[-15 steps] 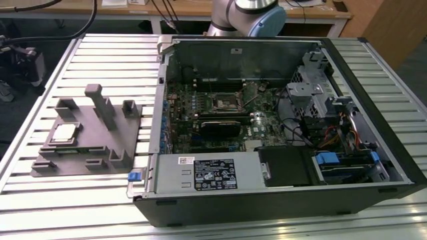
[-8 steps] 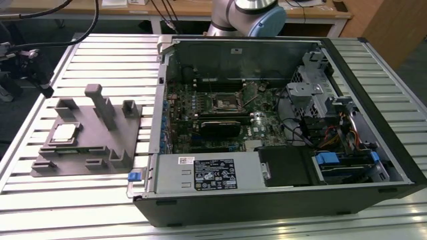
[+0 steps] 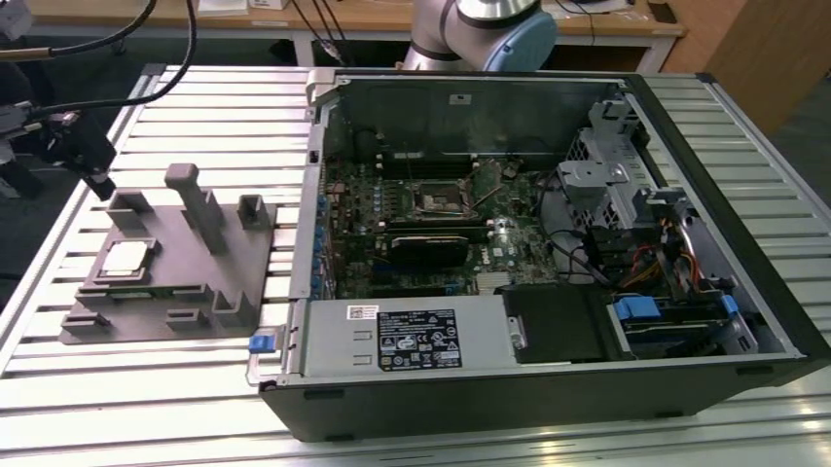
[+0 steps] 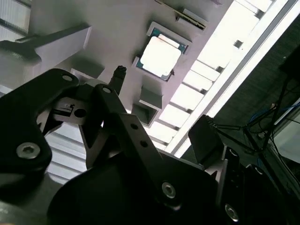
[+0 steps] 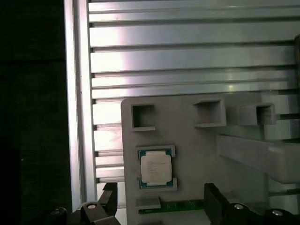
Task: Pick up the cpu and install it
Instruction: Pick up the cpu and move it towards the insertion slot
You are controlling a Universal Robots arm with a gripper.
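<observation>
The slatted metal table [image 3: 195, 409] carried everything. The open PC case [image 3: 468, 107] took the centre and the exterior view's right. The motherboard's black-framed socket [image 3: 439, 197] sat near mid-frame. No pale chip top showed in it, so the install looked not yet done.

The grey fixture [image 3: 182, 258] lay on the exterior view's left, just beside the case. The gripper [image 3: 99, 181] hung at the upper left of that frame, over the fixture's far corner, apart from the plate. In the first wrist view its 2 fingers [image 5: 110, 194] stood spread w/ the fixture visible between them, so the jaws pinched nothing.

The cpu [image 3: 126, 256] sat in its seat on the fixture, left-centre of the exterior frame, near the gripper but not touching it. In both wrist views it lay in its seat, ahead of the fingers.

Judged progress: 0 of 2 steps done, i.e. pick-up not made and install left.

Orientation: the cpu lay flat, metal top up, facing the wrist cams. It was near-square, so it had no real long axis. Its edges ran approx parallel to the fixture's edges.
</observation>
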